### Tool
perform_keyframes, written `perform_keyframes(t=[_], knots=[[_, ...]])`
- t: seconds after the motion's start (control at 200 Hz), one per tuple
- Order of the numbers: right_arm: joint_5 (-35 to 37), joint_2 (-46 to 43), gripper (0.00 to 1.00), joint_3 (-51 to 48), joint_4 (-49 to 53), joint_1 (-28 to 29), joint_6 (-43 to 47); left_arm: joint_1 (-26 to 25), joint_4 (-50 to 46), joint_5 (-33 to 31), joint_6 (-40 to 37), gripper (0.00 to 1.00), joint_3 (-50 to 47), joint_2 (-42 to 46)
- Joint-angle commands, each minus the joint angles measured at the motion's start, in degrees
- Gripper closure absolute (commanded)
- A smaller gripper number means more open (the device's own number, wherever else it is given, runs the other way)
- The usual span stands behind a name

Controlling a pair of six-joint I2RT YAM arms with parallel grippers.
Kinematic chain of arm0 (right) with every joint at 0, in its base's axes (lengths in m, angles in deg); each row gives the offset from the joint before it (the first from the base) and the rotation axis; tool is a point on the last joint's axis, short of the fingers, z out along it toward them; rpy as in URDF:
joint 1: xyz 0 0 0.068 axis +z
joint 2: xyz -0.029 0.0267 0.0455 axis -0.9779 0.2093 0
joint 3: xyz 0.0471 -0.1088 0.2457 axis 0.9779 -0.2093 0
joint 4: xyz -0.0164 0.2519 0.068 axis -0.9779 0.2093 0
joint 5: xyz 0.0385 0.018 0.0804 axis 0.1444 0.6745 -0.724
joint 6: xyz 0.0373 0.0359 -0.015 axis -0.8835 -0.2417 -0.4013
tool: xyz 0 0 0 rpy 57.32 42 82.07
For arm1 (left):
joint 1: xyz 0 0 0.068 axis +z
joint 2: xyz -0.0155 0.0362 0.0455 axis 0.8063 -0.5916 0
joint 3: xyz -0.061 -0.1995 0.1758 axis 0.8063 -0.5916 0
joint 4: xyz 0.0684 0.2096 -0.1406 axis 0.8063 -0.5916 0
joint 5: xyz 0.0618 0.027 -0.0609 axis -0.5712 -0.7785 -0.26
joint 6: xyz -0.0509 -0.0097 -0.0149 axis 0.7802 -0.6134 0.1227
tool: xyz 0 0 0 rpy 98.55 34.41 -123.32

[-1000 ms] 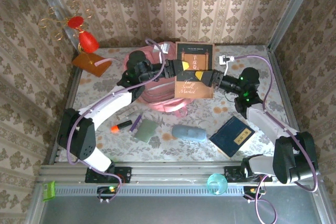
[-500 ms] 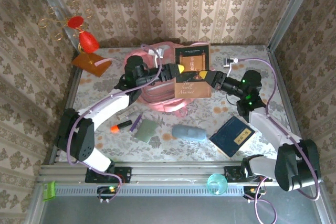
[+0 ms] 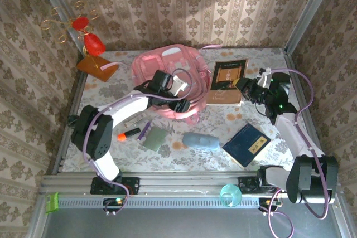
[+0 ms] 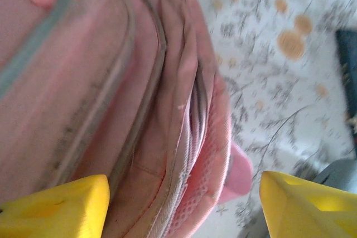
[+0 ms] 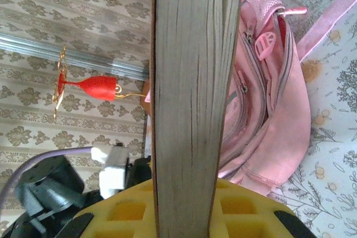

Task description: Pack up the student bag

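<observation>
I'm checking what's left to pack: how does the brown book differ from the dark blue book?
The brown book is clamped in the right gripper beside the student bag; the dark blue book lies free on the table, nearer the arm bases. The brown book sits nearly square to the table edges; the dark blue book is turned diagonally. Both are outside the bag.

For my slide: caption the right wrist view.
Right gripper clamps a book edge-on, pink backpack lying beyond it.
</observation>
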Motion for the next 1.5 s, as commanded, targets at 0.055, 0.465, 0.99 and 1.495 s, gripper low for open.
perform_keyframes(t=[0.055,0.465,0.99,1.495], knots=[[-1.29,0.13,1.0,1.36,-1.58,0.11,0.81,0.25,-7.98,-1.79,-7.59,0.36,4.81,-3.54],[-1.37,0.41,1.0,0.26,-2.5,0.11,0.46,2.98,-7.54,3.92,-4.79,0.56,7.76,-6.75],[-1.23,0.2,1.0,-0.18,-2.2,-0.01,0.71,3.56,-8.33,4.85,-4.77,0.78,9.46,-8.95],[-3.73,1.99,1.0,-0.78,4.8,0.79,5.33,6.14,-3.21,9.87,0.7,1.0,8.55,-4.52]])
